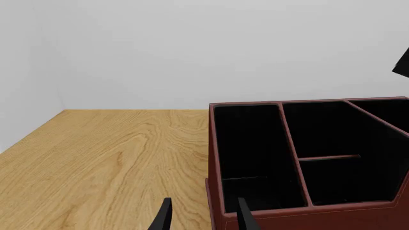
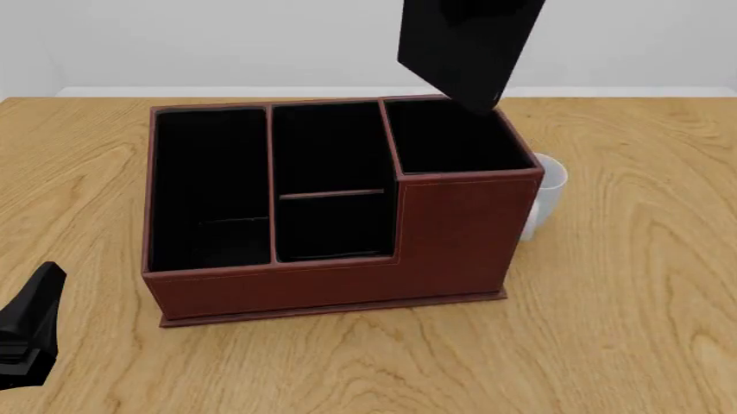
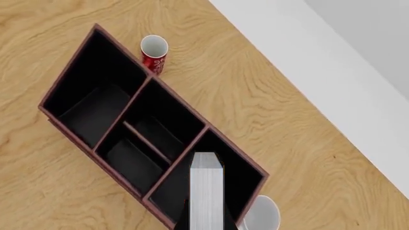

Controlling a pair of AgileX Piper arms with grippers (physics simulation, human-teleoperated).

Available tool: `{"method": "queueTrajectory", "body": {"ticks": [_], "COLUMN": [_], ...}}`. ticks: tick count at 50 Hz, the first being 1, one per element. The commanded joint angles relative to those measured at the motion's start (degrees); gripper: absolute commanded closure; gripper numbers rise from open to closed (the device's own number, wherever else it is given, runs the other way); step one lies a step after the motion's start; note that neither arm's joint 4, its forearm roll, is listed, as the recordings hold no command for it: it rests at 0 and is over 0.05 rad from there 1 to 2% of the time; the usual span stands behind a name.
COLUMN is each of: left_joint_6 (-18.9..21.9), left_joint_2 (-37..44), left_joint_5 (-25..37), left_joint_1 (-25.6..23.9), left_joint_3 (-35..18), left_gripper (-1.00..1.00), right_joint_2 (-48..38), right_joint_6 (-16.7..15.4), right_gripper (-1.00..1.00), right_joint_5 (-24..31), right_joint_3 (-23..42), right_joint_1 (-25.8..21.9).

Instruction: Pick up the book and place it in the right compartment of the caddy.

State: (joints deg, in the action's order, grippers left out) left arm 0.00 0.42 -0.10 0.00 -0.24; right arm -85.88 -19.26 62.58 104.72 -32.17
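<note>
1. We have the book [image 2: 467,47] up in the air over the caddy [image 2: 334,285], lower corner hanging just above the rim of the right compartment [image 2: 450,138], so the step in hand looks like the lowering-in.
2. The right gripper isn't in the front view. In the right wrist view the book's white page edges [image 3: 206,191] run straight out from the cam, with only dark slivers on either side at the frame edge. We judge it's pinching the book, since the book hangs mid-air along its fingers.
3. Seen from that wrist, the book's far end sits over the right compartment [image 3: 240,179], w/ the divider to the middle pockets close alongside.
4. To do it well: we square the book w/ the pocket walls first. In the front view it's tilted, top leaning toward 1 o'clock. Then straight down, slow, clear of the divider, and let go only once it's well inside.
5. Watch the white mug [image 2: 541,203] right by the caddy at 3 o'clock; a red can [image 3: 154,55] stands at the caddy's other end.
6. Left gripper [image 1: 201,218] is spread, holding nothing, low over the surface [image 2: 645,285] just by the caddy's front-left corner.
</note>
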Motion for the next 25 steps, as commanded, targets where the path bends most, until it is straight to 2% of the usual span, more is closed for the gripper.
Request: {"method": "queueTrajectory", "body": {"ticks": [1, 12, 13, 14, 25], "left_joint_6": [0.0, 0.0, 0.0, 0.0, 0.0], "left_joint_2": [0.0, 0.0, 0.0, 0.0, 0.0], "left_joint_5": [0.0, 0.0, 0.0, 0.0, 0.0], "left_joint_1": [0.0, 0.0, 0.0, 0.0, 0.0], "left_joint_3": [0.0, 0.0, 0.0, 0.0, 0.0], "left_gripper": [-1.0, -1.0, -1.0, -1.0, -1.0], "right_joint_2": [-0.35, -1.7, -1.85, -1.84, -2.15], "right_joint_6": [2.36, 2.38, 3.11, 2.39, 3.71], "right_gripper": [1.0, 1.0, 1.0, 1.0, 1.0], "right_joint_5": [-2.93, -5.13, -5.07, -5.68, -7.65], "right_joint_3": [-2.16, -3.83, -3.66, -4.55, -6.81], "right_joint_1": [0.14, 2.24, 2.15, 2.63, 3.5]}}
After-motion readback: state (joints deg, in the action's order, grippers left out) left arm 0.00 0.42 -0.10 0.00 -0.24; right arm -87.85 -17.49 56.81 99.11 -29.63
